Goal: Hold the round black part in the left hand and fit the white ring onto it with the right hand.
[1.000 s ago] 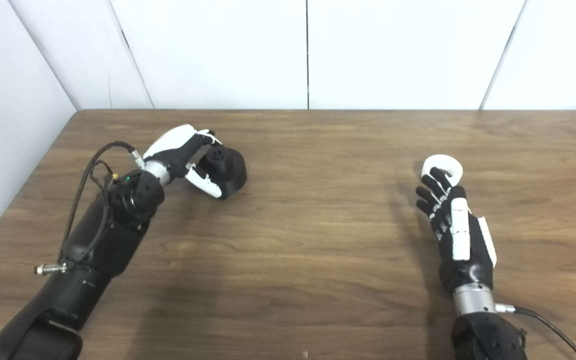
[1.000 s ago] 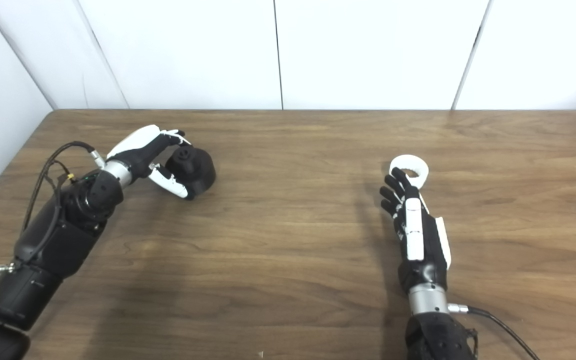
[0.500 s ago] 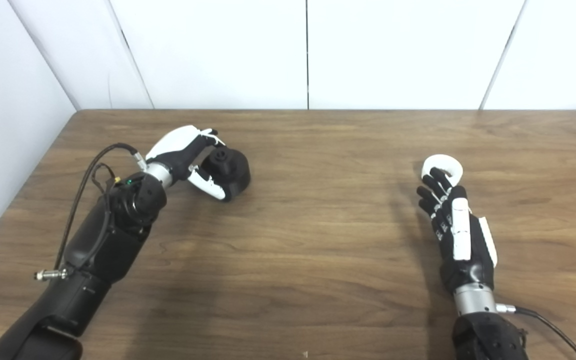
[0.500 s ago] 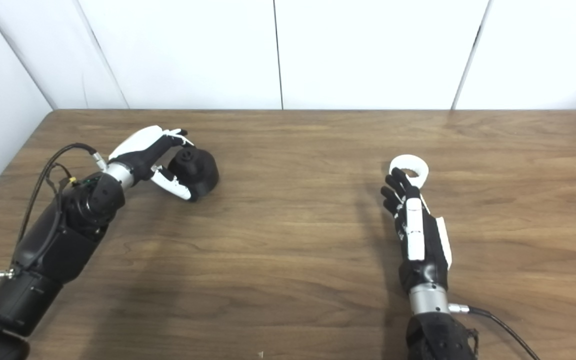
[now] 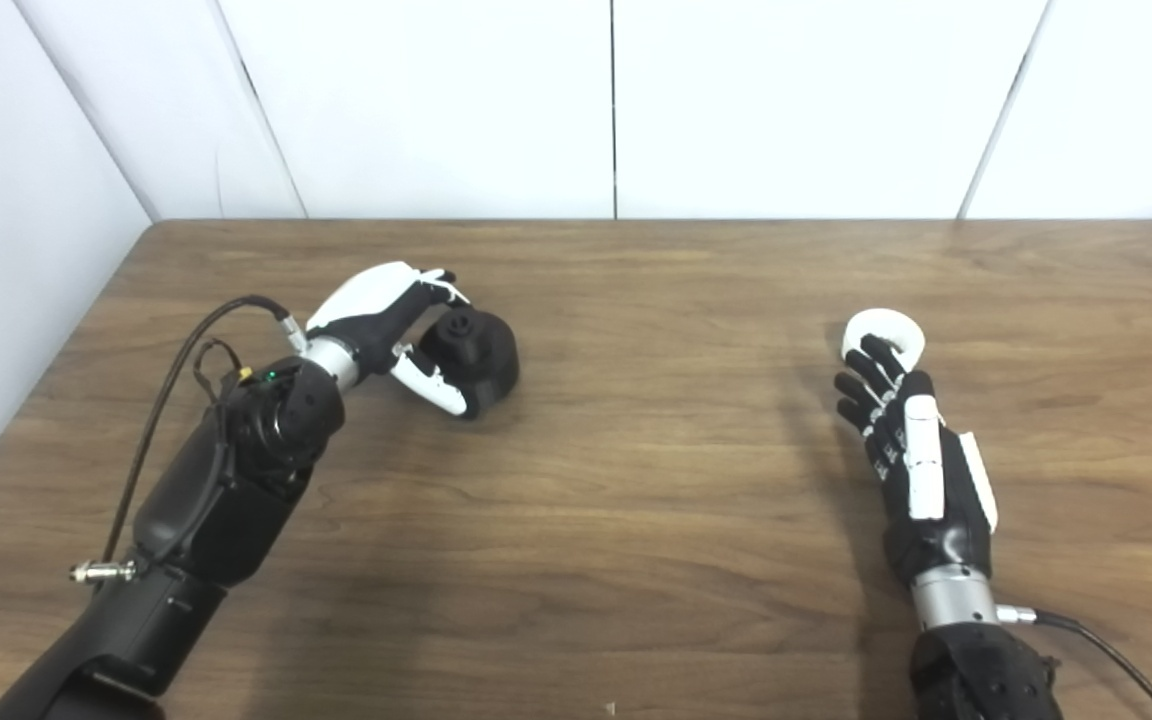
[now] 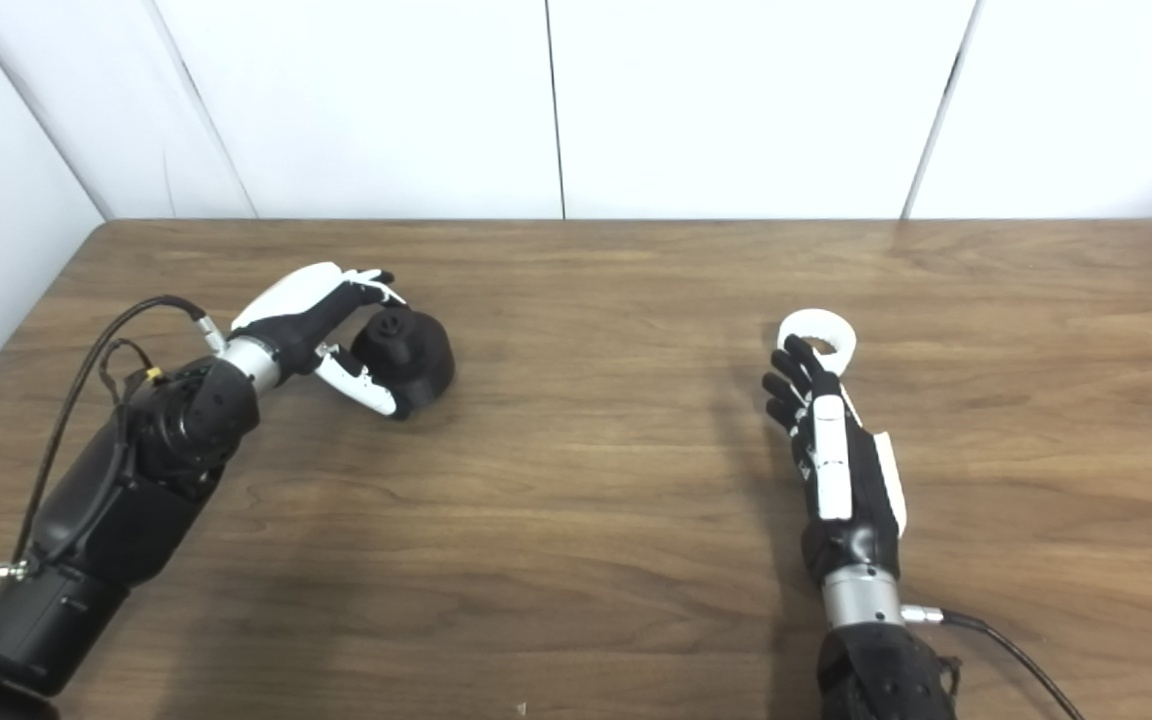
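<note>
At left of centre, the left hand (image 5: 388, 315) cups the black part (image 5: 471, 358): its fingers curl over the top and far side while the white-tipped thumb presses the near side, so the part is clamped from both flanks. The part seems to rest on the counter (image 5: 636, 480), though whether it is slightly lifted is hard to tell. It sits tilted, its raised hub turned up and toward the hand, which would leave that face free for the ring.

At right of centre, the right hand (image 5: 911, 450) hovers well above the counter, thumb side up, its fingers stretched forward and a little apart. Their tips overlap the near edge of the white ring (image 5: 886, 332), which lies flat. The hand holds nothing yet; the reach looks like the start of a grasp.

The two parts are well apart. No brand, label or writing is readable anywhere.
</note>
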Robot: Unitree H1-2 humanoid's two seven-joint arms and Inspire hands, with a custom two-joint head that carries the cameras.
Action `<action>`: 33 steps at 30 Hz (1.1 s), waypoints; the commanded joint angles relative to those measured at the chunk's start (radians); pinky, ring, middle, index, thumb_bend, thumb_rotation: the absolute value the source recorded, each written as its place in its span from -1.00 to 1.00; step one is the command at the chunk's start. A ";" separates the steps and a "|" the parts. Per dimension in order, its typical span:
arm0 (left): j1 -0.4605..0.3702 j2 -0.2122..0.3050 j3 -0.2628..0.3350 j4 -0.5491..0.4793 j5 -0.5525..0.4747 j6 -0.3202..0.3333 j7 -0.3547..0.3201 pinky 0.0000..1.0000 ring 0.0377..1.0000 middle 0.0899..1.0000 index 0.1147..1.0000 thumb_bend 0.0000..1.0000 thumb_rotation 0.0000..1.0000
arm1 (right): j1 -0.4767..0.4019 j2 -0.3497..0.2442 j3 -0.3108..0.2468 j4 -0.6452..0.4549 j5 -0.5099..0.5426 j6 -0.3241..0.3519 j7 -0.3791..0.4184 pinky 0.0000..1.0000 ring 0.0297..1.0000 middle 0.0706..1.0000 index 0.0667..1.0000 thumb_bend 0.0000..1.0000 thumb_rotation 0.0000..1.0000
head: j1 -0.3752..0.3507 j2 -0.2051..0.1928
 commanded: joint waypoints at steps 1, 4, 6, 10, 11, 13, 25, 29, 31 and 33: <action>-0.030 0.008 0.008 -0.041 0.007 0.002 -0.001 0.72 1.00 0.95 0.27 0.76 -0.62 | -0.027 -0.004 0.002 -0.040 -0.005 -0.004 0.008 0.75 0.74 0.76 0.75 -0.03 1.00 | 0.001 0.002; -0.020 0.005 0.004 -0.055 0.013 -0.008 -0.005 0.73 1.00 0.94 0.25 0.77 -0.62 | -0.028 -0.004 0.003 -0.043 -0.008 -0.001 0.006 0.74 0.74 0.76 0.74 -0.03 1.00 | 0.000 0.002; -0.013 0.003 -0.003 -0.068 0.019 -0.015 -0.009 0.74 1.00 0.94 0.26 0.77 -0.62 | -0.029 -0.001 0.001 -0.044 -0.004 0.002 0.004 0.74 0.74 0.76 0.74 -0.03 1.00 | -0.001 0.003; 0.002 -0.004 -0.013 -0.097 0.025 -0.011 -0.014 0.82 1.00 0.93 0.26 0.78 -0.65 | -0.028 -0.002 0.002 -0.051 -0.010 0.015 0.002 0.76 0.74 0.76 0.74 -0.01 1.00 | 0.001 0.005; 0.006 -0.005 -0.019 -0.106 0.029 -0.013 -0.017 0.83 1.00 0.93 0.25 0.78 -0.64 | -0.029 -0.003 0.002 -0.051 -0.011 0.013 0.002 0.75 0.74 0.76 0.73 -0.01 1.00 | 0.001 0.005; 0.013 -0.006 -0.028 -0.121 0.038 -0.019 -0.020 0.89 1.00 0.93 0.26 0.77 -0.62 | -0.031 -0.003 0.001 -0.050 -0.010 0.012 0.003 0.74 0.74 0.76 0.73 -0.01 1.00 | 0.000 0.007; 0.065 -0.032 -0.064 -0.222 0.071 -0.021 -0.041 0.79 1.00 0.91 0.25 0.76 -0.63 | -0.035 -0.004 -0.001 -0.059 -0.004 0.022 0.008 0.75 0.75 0.76 0.73 -0.01 1.00 | -0.006 0.016; 0.085 -0.046 -0.077 -0.258 0.080 -0.024 -0.050 0.80 1.00 0.92 0.26 0.76 -0.63 | -0.036 -0.006 0.001 -0.068 -0.005 0.032 0.010 0.75 0.75 0.76 0.74 0.00 1.00 | -0.007 0.020; 0.092 -0.053 -0.081 -0.271 0.087 -0.024 -0.057 0.84 1.00 0.93 0.25 0.77 -0.65 | -0.037 -0.008 0.002 -0.071 -0.006 0.032 0.011 0.73 0.74 0.76 0.73 -0.01 1.00 | -0.006 0.023; 0.103 -0.061 -0.092 -0.284 0.096 -0.036 -0.060 0.82 1.00 0.90 0.25 0.79 -0.63 | -0.038 -0.008 0.002 -0.072 -0.007 0.035 0.010 0.72 0.74 0.76 0.73 -0.02 1.00 | -0.006 0.025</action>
